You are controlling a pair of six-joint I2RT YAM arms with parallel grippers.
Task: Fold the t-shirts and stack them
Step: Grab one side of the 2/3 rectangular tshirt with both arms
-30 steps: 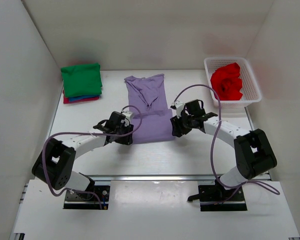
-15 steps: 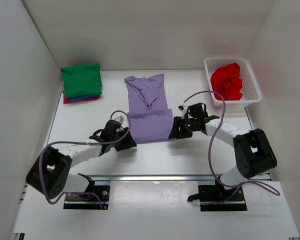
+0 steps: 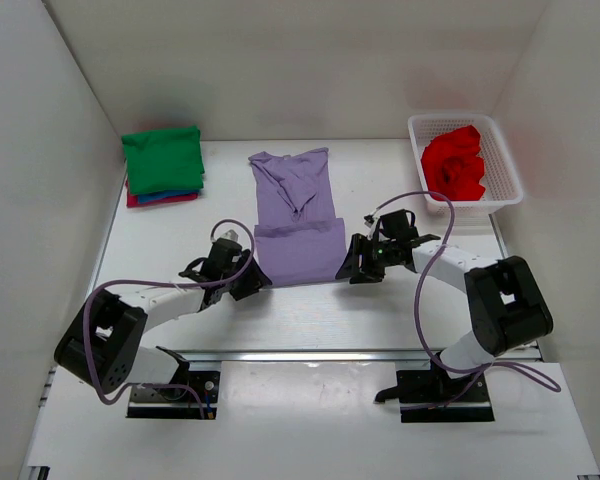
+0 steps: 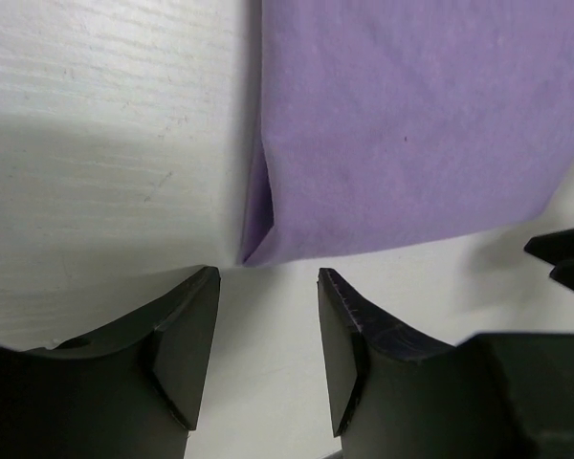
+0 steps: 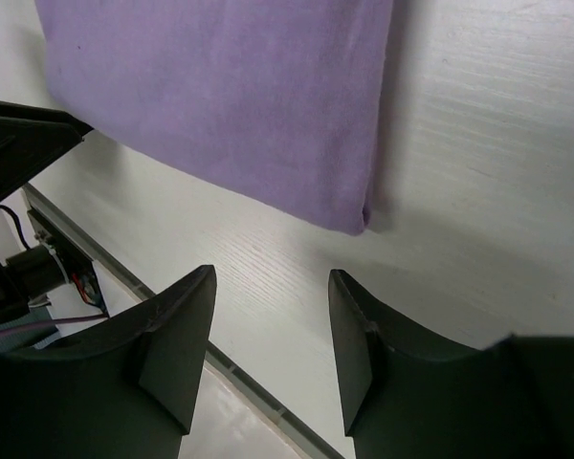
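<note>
A lavender-purple t-shirt (image 3: 298, 218) lies lengthwise in the middle of the table, its near part folded up over itself. My left gripper (image 3: 248, 284) is open and empty at the shirt's near left corner (image 4: 253, 251). My right gripper (image 3: 352, 270) is open and empty at the near right corner (image 5: 359, 222). Neither touches the cloth. A folded green t-shirt (image 3: 163, 160) tops a stack at the far left, with blue (image 3: 165, 197) and magenta (image 3: 140, 201) edges beneath. A crumpled red t-shirt (image 3: 454, 163) fills the white basket (image 3: 508, 170) at the far right.
White walls close in the table on the left, back and right. The table's near edge with a metal rail (image 3: 310, 353) lies on the near side of the grippers. The left gripper's fingers show at the left edge of the right wrist view (image 5: 24, 134).
Both grippers barely moved from the shirt's near corners. The shirt's near hem now lies folded over, and both grippers stand open at the fold's corners.
</note>
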